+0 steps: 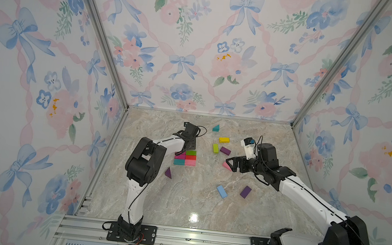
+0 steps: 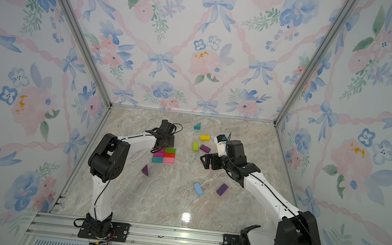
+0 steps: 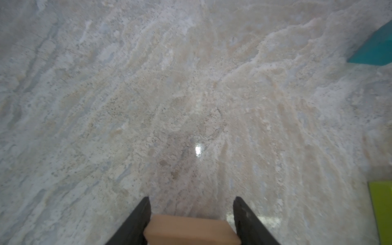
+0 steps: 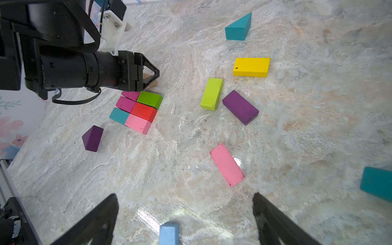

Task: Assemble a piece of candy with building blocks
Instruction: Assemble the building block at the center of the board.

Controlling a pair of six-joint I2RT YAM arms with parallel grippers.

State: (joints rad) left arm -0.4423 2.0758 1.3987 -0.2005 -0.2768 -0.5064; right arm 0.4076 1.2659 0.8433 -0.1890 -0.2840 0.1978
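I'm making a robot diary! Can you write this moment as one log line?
left tool: opening around tan block, beside block cluster | right tool: open, empty, near loose pink brick

Colored bricks (image 2: 169, 155) sit packed together, seemingly six, with a purple prism (image 2: 145, 170) near them.

A block cluster (image 1: 185, 157) is sitting left on the table (image 1: 194, 202), loose bricks (image 1: 225, 150) lying right, one prism (image 1: 216, 128) farther back
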